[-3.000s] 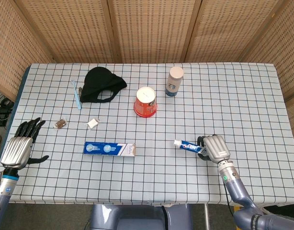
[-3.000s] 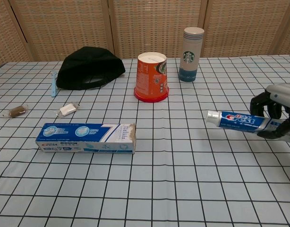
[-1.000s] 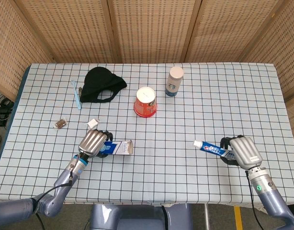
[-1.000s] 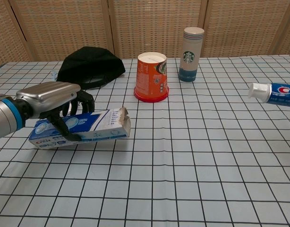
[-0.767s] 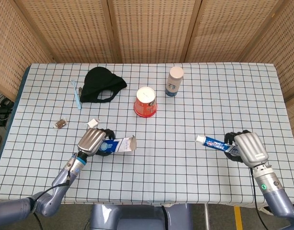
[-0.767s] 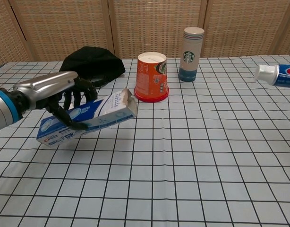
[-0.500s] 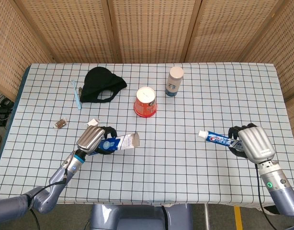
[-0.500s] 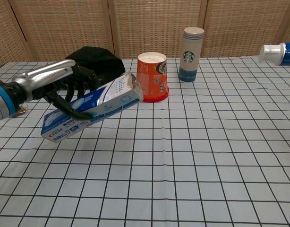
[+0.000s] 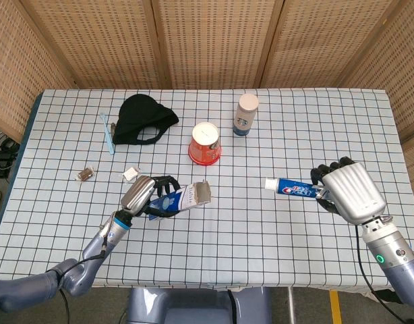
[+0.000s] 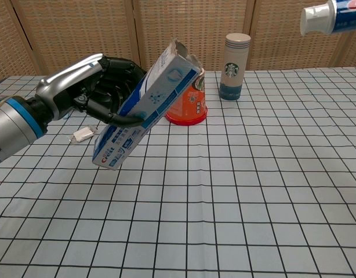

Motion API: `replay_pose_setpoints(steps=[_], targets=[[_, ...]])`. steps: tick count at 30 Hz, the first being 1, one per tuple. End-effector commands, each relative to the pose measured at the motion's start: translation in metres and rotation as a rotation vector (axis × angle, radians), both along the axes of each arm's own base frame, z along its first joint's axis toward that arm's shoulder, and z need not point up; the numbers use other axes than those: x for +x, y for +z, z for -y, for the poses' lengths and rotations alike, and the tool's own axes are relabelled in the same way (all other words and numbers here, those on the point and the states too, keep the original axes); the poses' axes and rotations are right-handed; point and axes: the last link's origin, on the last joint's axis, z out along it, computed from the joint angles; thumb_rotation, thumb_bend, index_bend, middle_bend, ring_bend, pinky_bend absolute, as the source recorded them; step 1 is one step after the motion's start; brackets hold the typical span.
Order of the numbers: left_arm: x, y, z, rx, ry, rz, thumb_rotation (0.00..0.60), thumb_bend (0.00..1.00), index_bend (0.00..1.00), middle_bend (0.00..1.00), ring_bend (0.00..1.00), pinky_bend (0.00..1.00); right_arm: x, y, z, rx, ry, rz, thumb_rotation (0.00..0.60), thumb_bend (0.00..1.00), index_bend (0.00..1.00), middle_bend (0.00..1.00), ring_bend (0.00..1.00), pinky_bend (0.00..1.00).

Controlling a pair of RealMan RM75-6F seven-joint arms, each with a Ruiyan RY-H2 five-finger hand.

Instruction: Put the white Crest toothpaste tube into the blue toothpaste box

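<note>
My left hand (image 9: 145,194) (image 10: 91,87) grips the blue toothpaste box (image 9: 183,198) (image 10: 148,106) in the air above the table, tilted with its torn open end up and toward the right. My right hand (image 9: 348,192) holds the white Crest toothpaste tube (image 9: 292,187) (image 10: 334,16) by its tail, also lifted, cap pointing left toward the box. In the chest view only the tube's cap end shows at the top right; the right hand itself is out of that frame. A wide gap separates the tube's cap from the box's open end.
An upside-down orange paper cup (image 9: 205,143) (image 10: 192,99) stands mid-table behind the box. A Starbucks tumbler (image 9: 245,114) (image 10: 235,58) stands further back and right; a black cap (image 9: 143,119), a blue toothbrush (image 9: 108,133) and two small wrapped sweets (image 9: 131,173) (image 9: 84,175) lie further back and left.
My left hand has lifted the box higher and tipped its open end up and rightward. My right hand has raised the tube.
</note>
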Motion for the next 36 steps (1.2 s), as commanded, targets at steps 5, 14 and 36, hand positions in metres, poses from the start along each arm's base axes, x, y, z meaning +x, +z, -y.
replay_pose_setpoints(steps=[5, 14, 36], targets=[[0.016, -0.014, -0.001, -0.028, -0.022, 0.051, 0.600, 0.25, 0.52, 0.49, 0.53, 0.62, 0.027, 0.006, -0.001, 0.006, 0.065, -0.056, 0.600, 0.64, 0.69, 0.67, 0.64, 0.54], [0.038, -0.023, -0.008, -0.010, -0.038, 0.045, 0.600, 0.25, 0.52, 0.49, 0.53, 0.62, 0.059, -0.009, 0.000, 0.032, 0.183, -0.166, 0.600, 0.64, 0.70, 0.68, 0.64, 0.54], [0.049, -0.032, -0.003, -0.033, -0.058, 0.030, 0.600, 0.25, 0.52, 0.49, 0.53, 0.62, 0.076, -0.033, 0.003, 0.041, 0.227, -0.228, 0.600, 0.64, 0.70, 0.68, 0.64, 0.54]])
